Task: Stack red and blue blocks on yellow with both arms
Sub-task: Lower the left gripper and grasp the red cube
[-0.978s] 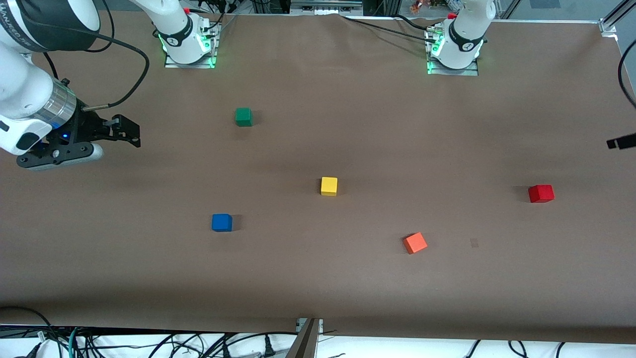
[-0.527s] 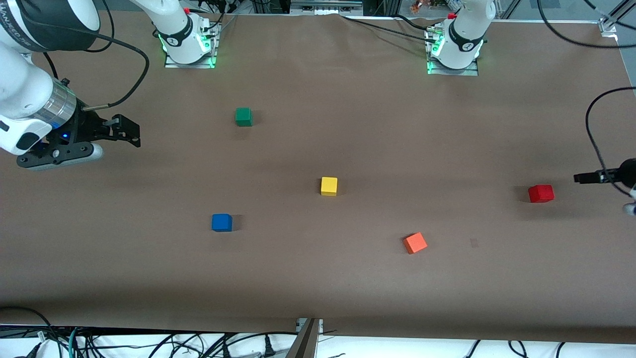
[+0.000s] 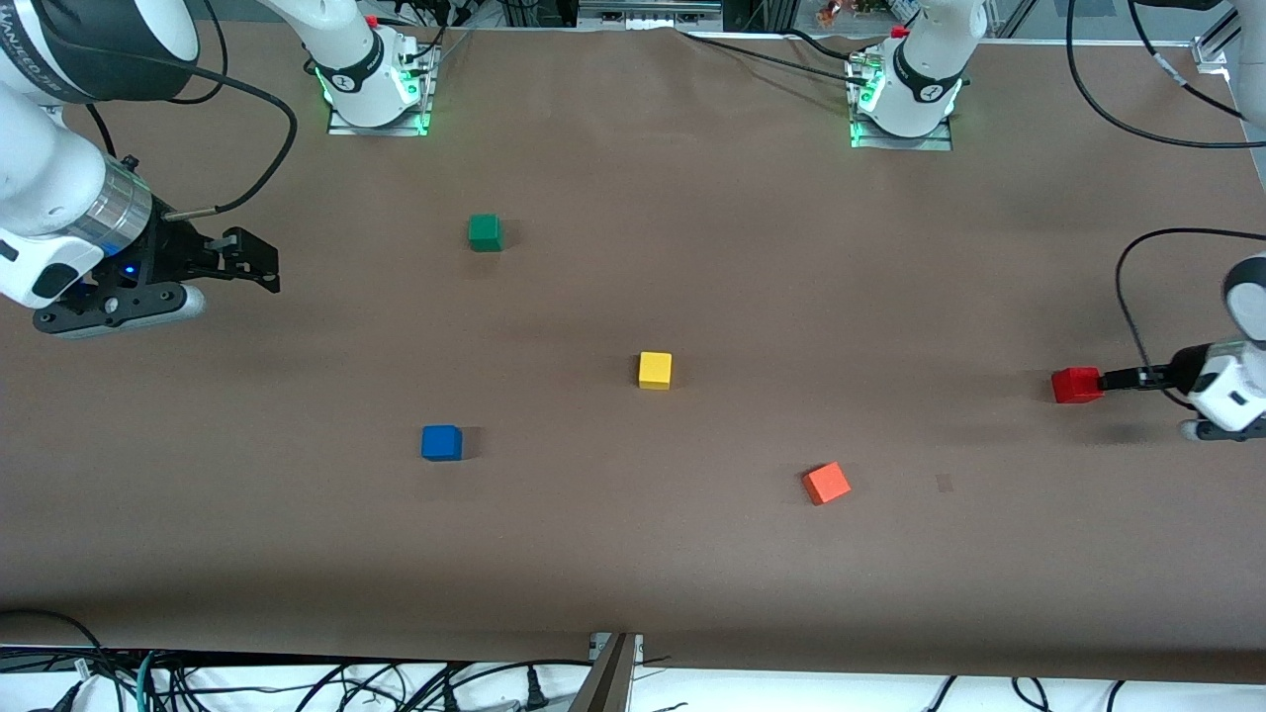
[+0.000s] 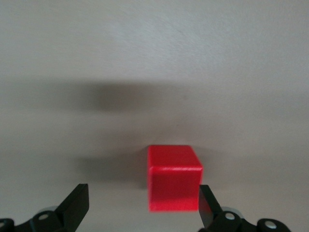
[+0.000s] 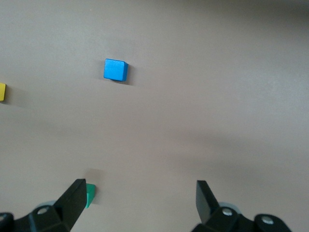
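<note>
The red block (image 3: 1077,385) lies on the table near the left arm's end. My left gripper (image 3: 1114,378) is low beside it and open. In the left wrist view the red block (image 4: 174,177) sits between the open fingers of my left gripper (image 4: 142,209), close to one fingertip (image 4: 206,205). The yellow block (image 3: 655,370) lies mid-table. The blue block (image 3: 441,442) lies nearer the front camera, toward the right arm's end. My right gripper (image 3: 252,267) waits open and empty at the right arm's end. My right gripper (image 5: 140,203) sees the blue block (image 5: 115,70).
A green cube (image 3: 485,232) lies toward the bases from the yellow block. An orange cube (image 3: 826,484) lies nearer the front camera than the yellow block. The right wrist view shows the green cube (image 5: 90,194) and a sliver of the yellow block (image 5: 2,92).
My left gripper has come in from the table's edge and down to the red block. The right arm and all the blocks have not moved.
</note>
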Motion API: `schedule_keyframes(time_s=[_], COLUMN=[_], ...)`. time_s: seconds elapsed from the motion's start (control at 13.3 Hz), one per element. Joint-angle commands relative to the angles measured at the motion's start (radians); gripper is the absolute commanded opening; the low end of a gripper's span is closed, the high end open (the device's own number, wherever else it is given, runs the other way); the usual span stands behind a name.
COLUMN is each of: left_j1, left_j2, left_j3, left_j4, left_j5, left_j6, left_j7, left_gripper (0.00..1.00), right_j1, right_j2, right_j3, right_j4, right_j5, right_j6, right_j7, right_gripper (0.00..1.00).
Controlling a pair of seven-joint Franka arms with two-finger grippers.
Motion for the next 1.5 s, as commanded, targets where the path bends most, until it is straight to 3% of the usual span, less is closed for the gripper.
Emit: schedule_keyframes(time_s=[0.0, 0.3, 0.6, 0.68, 0.83, 0.9, 1.13, 1.43], left_j1=[-0.007, -0.004, -0.004, -0.002, -0.001, -0.001, -0.022, -0.027], left_j2=[-0.034, -0.055, -0.058, -0.058, -0.06, -0.074, -0.149, -0.163], left_j3=[-0.007, -0.019, -0.018, -0.018, -0.018, -0.018, -0.05, -0.207], left_j4=[-0.071, -0.126, -0.203, -0.203, -0.202, -0.2, -0.145, 0.028], left_j5=[-0.027, -0.027, -0.026, -0.026, -0.021, -0.018, -0.018, -0.026], left_j6=[0.041, 0.047, 0.169, 0.169, 0.16, 0.148, 0.009, -0.198], left_j7=[0.022, 0.018, 0.018, 0.02, 0.028, 0.032, 0.011, -0.101], left_gripper=[1.0, 1.0, 1.0, 0.85, 0.25, 0.02, 0.0, 0.0], right_j1=[-0.006, -0.007, -0.007, -0.007, -0.007, -0.007, -0.007, -0.007], right_j2=[-0.006, -0.006, -0.005, -0.005, -0.005, -0.005, -0.005, -0.003], right_j3=[0.002, 0.002, 0.002, 0.002, 0.002, 0.002, 0.002, 0.002], right_j4=[0.007, 0.007, 0.007, 0.007, 0.007, 0.007, 0.007, 0.007], right_j5=[0.009, 0.009, 0.009, 0.009, 0.009, 0.009, 0.009, 0.009], right_j6=[-0.018, -0.017, -0.012, -0.012, -0.012, -0.012, -0.012, -0.006], right_j7=[0.002, 0.002, 0.002, 0.002, 0.002, 0.002, 0.002, 0.003], right_gripper=[1.0, 1.0, 1.0, 1.0, 1.0, 1.0, 1.0, 1.0])
